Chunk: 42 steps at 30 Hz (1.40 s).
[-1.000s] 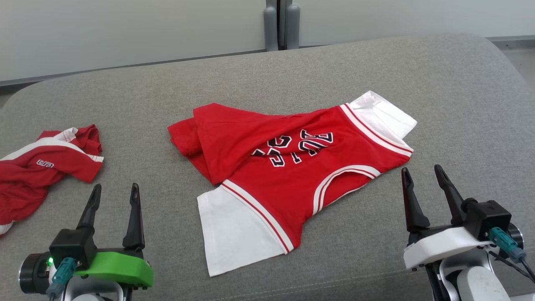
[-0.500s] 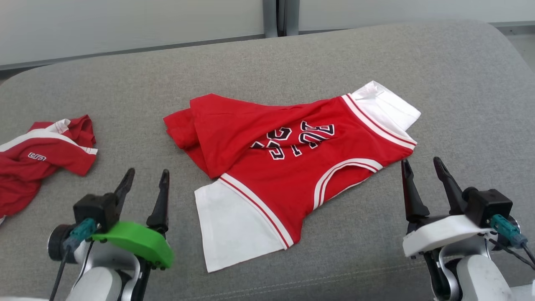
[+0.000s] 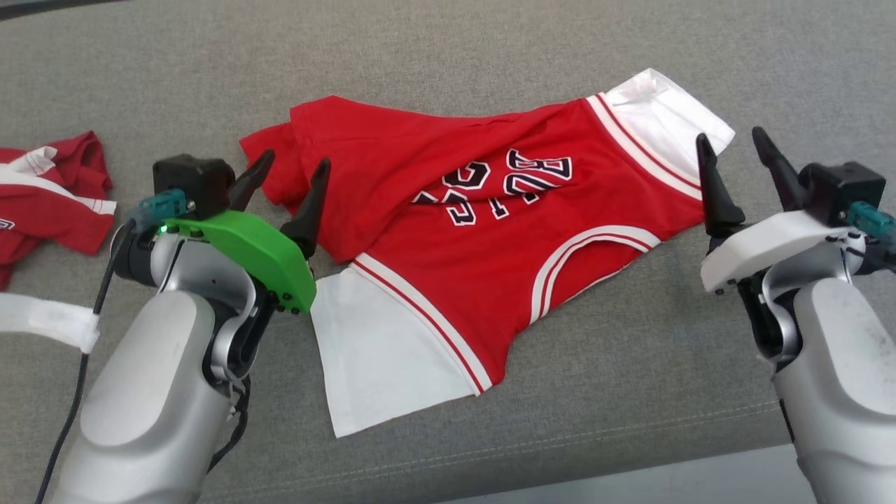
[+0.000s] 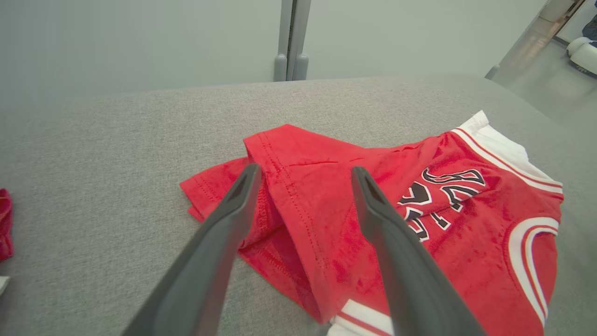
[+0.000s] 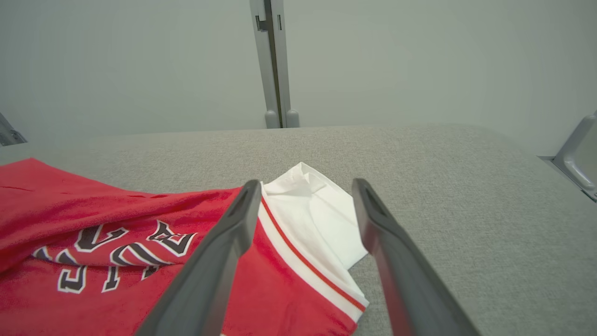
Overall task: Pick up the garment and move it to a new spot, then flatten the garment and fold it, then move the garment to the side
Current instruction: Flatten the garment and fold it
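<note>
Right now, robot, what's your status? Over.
Left hand open, right hand open. Jersey crumpled on cushion, ungrasped. Other red garment off left.

spare shirt [image 3: 56, 203]: red, white trim, crumpled, far left
cushion [image 3: 630, 364]: grey fabric
wall [image 5: 419, 56]: pale grey
post [image 5: 273, 60]: grey, upright

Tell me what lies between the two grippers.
The red jersey, lying on the grey cushion, sits between the left gripper and the right gripper; the head view shows it.
</note>
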Available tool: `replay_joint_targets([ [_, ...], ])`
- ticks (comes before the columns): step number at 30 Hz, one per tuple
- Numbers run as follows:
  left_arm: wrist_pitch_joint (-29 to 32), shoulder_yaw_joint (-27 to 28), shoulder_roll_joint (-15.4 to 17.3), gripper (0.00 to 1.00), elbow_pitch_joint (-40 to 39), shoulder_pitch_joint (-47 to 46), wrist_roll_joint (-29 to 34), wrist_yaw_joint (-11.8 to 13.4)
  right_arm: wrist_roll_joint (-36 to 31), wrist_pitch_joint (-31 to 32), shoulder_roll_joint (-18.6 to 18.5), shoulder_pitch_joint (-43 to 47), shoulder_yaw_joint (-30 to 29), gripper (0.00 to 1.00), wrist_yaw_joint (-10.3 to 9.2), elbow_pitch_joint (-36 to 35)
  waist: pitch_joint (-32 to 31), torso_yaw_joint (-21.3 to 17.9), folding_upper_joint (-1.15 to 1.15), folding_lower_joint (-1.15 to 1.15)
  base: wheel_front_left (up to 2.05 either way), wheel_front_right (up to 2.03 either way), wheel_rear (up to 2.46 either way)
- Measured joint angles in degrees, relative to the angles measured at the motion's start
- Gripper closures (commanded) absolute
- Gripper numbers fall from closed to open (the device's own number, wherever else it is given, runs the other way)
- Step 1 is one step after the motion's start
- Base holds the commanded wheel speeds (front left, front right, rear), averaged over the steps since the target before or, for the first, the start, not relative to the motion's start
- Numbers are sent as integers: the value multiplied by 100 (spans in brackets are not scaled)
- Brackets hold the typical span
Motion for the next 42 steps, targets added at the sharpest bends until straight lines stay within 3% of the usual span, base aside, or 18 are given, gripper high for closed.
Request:
replay_joint_targets([
  [11, 532, -1, -121, 0, 1174, -1113, -238, -274, 448, 77, -591, -1183, 7, 0, 0, 1560, 718, 87, 0, 0, 0, 0, 0],
  [19, 606, -59, -162, 0, 1283, -1417, -386, -456, 659, -32, -712, -1668, 163, 0, 0, 2384, 1060, 123, 0, 1, 0, 0, 0],
  [24, 627, -97, -147, 17, 1016, -1418, -452, -497, 777, -160, -761, -1886, 271, 0, 0, 2746, 1163, 184, 0, 0, 0, 0, 0],
  [30, 776, -147, -111, 47, 665, -1391, -512, -520, 966, -221, -804, -2120, 472, 0, 0, 3092, 1205, 244, 0, 1, 0, 0, 0],
  [36, 909, -201, -38, 69, 452, -1350, -537, -511, 1201, -250, -804, -2301, 719, 0, 0, 3344, 1221, 235, 0, 0, 0, 0, 0],
  [37, 918, -201, -41, 84, 437, -1346, -547, -510, 1269, -230, -795, -2338, 758, 36, 0, 3376, 1226, 230, 0, 0, 0, 0, 0],
  [38, 946, -200, -42, 100, 428, -1345, -564, -509, 1317, -225, -797, -2369, 800, 62, 0, 3403, 1231, 225, 0, 1, 0, 0, 0],
  [39, 966, -198, -44, 100, 426, -1341, -598, -509, 1357, -198, -801, -2402, 855, 100, 0, 3433, 1237, 220, 0, 1, 0, 0, 0],
  [42, 990, -200, -64, 100, 467, -1330, -644, -486, 1486, -191, -806, -2479, 988, 100, 2, 3483, 1248, 205, 0, 1, 0, 0, 0],
])
